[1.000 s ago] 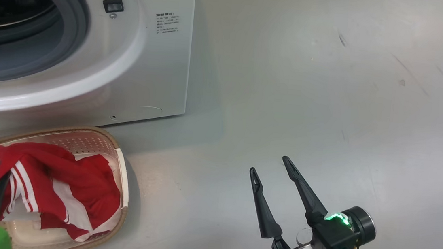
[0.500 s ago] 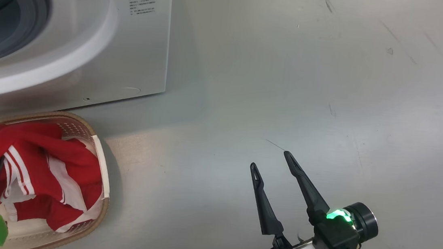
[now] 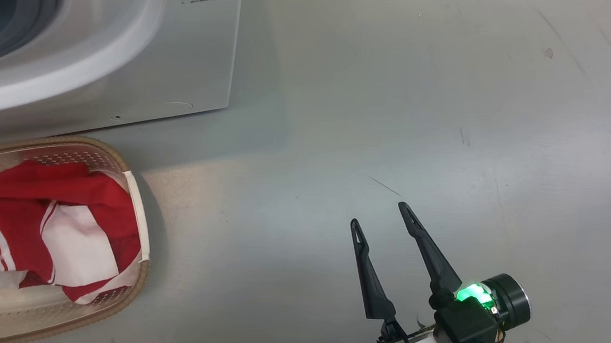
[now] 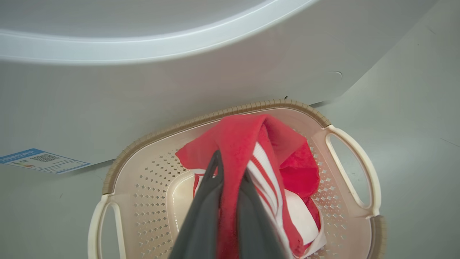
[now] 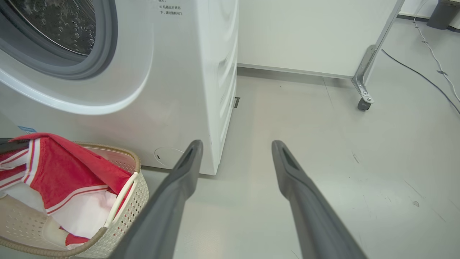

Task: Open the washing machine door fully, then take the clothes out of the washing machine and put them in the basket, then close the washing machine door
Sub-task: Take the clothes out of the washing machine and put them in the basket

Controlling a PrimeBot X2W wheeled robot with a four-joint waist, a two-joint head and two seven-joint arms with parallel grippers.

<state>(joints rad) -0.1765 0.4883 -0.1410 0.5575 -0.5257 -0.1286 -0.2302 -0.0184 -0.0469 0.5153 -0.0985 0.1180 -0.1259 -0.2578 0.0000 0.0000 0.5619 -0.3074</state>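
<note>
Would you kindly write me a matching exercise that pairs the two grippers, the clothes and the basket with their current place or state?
Column one:
1. left gripper
2. right gripper
3. clothes
4. basket

Column two:
A. open above bare floor
B. standing in front of the washing machine
C. shut on red cloth
D. draped into the basket

Pairs: 1-C, 2-A, 3-D, 4-B

A: Site type?
B: Looks like a laboratory or test room. Items: bare grey scuffed floor (image 3: 456, 124); plain white wall (image 5: 305, 32); metal stand leg (image 5: 372, 54) on a caster; loose cable (image 5: 420, 73); freestanding washing machine (image 5: 172, 72).
</note>
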